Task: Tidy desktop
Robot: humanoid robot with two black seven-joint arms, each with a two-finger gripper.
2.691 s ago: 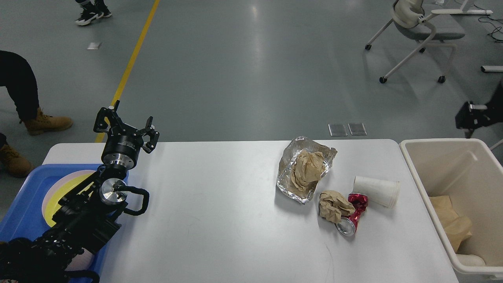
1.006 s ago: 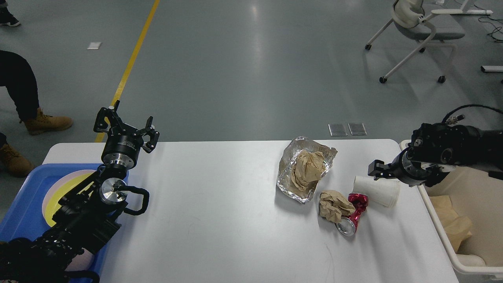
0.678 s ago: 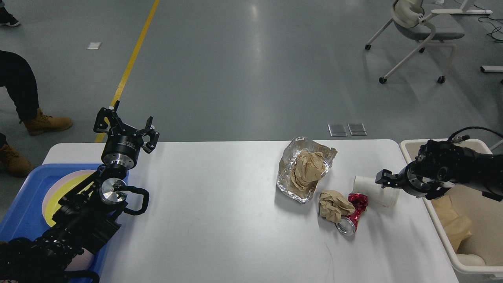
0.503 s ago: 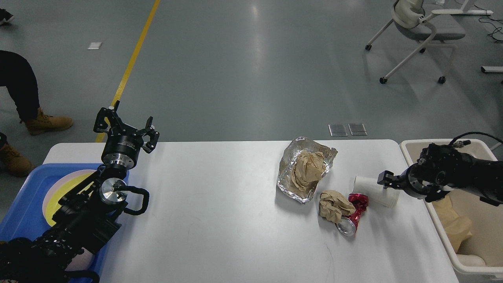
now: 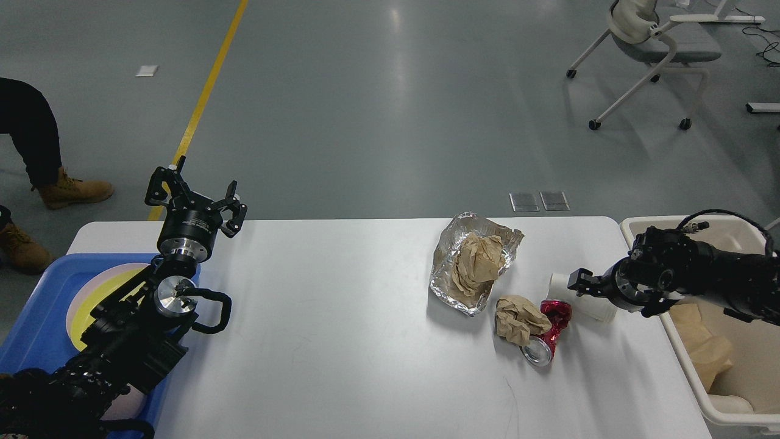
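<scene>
White desktop [image 5: 341, 317] fills the lower frame; at right my right gripper [image 5: 579, 283] overlaps the paper cup [image 5: 594, 306], fingers unreadable; my left gripper [image 5: 196, 196] is spread, empty.

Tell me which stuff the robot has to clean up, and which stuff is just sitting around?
To clean off the desktop:
paper cup, by the right gripper
crushed red can
brown paper wad
foil with brown paper

For the rubbish:
cream bin

Just sitting around:
office chair
someone's boots
yellow floor line
</scene>
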